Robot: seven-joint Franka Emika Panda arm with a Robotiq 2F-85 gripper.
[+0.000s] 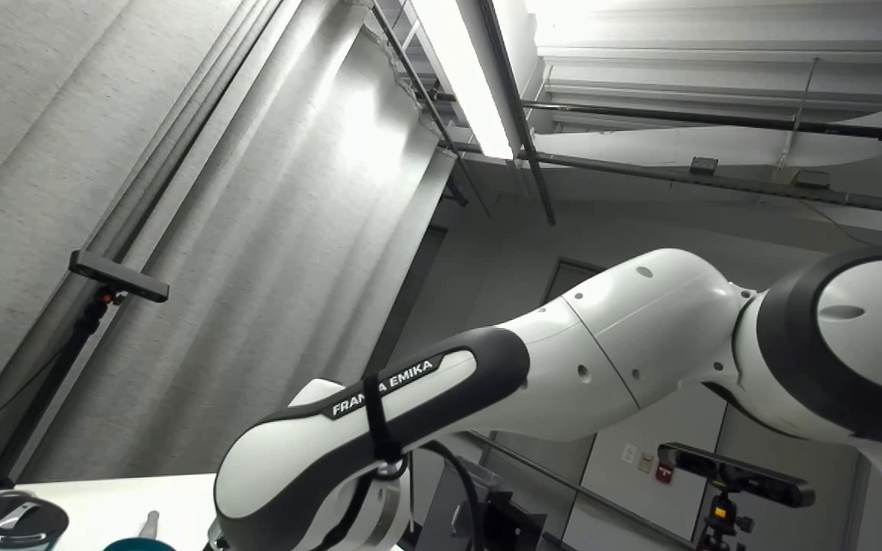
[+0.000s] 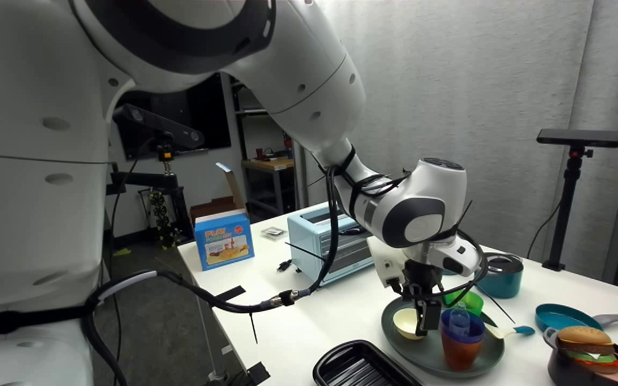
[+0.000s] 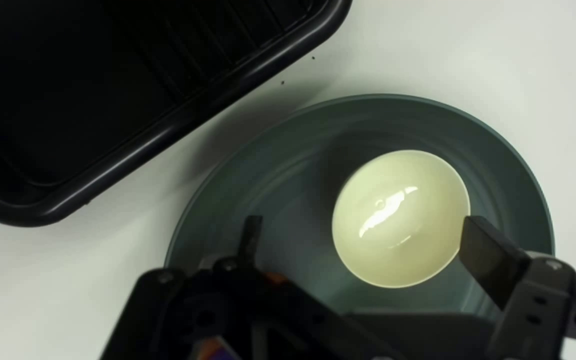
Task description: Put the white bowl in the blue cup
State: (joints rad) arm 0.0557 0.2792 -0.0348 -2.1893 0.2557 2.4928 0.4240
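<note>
The small cream-white bowl point(image 2: 404, 324) sits on a dark green plate point(image 2: 411, 351); it also shows in the wrist view point(image 3: 398, 220), with its glossy inside facing up. The blue cup point(image 2: 475, 328) stands upright on the same plate, nested in an orange cup point(image 2: 460, 355), with a small clear bottle point(image 2: 459, 320) in it. My gripper point(image 2: 428, 319) points down over the plate between bowl and cup. In the wrist view my gripper point(image 3: 360, 227) is open with the bowl between its fingers. The right fingertip overlaps the bowl's rim; I cannot tell whether it touches. The left finger is apart from it.
A black ribbed tray point(image 2: 360, 364) lies beside the plate. A green cup point(image 2: 471, 303) and a spatula point(image 2: 513, 331) are close to the blue cup. A teal pan point(image 2: 564, 316), a black pot point(image 2: 572, 364) with a toy burger, a teal pot point(image 2: 504, 281) and a toaster oven point(image 2: 319, 252) stand around.
</note>
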